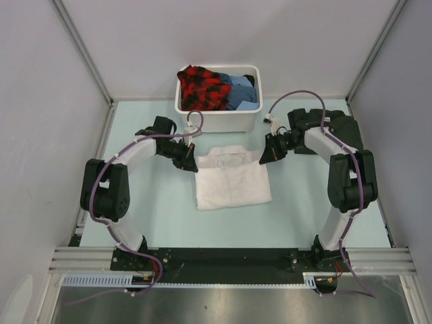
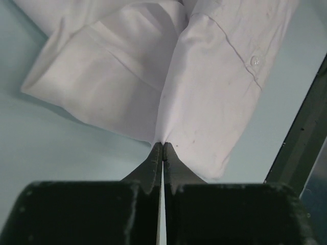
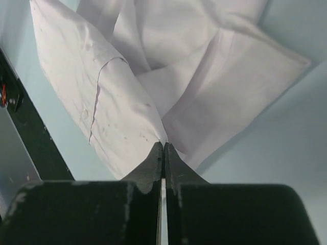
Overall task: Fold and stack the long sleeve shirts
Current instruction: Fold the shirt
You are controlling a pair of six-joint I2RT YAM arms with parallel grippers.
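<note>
A white long sleeve shirt [image 1: 231, 179] lies partly folded as a rough rectangle in the middle of the pale green table, collar end toward the back. My left gripper [image 1: 194, 164] is shut on the cloth at its far left corner. In the left wrist view the jaws [image 2: 162, 145] pinch a fold of white cloth [image 2: 204, 92], and a button shows on the placket. My right gripper [image 1: 264, 158] is shut on the far right corner. In the right wrist view the closed tips [image 3: 164, 145] bite the shirt's edge [image 3: 117, 117].
A white plastic tub [image 1: 219, 116] stands just behind the shirt, holding a red-and-black plaid garment [image 1: 206, 88] and blue cloth [image 1: 241, 91]. Grey walls and metal posts enclose the table on both sides and at the back.
</note>
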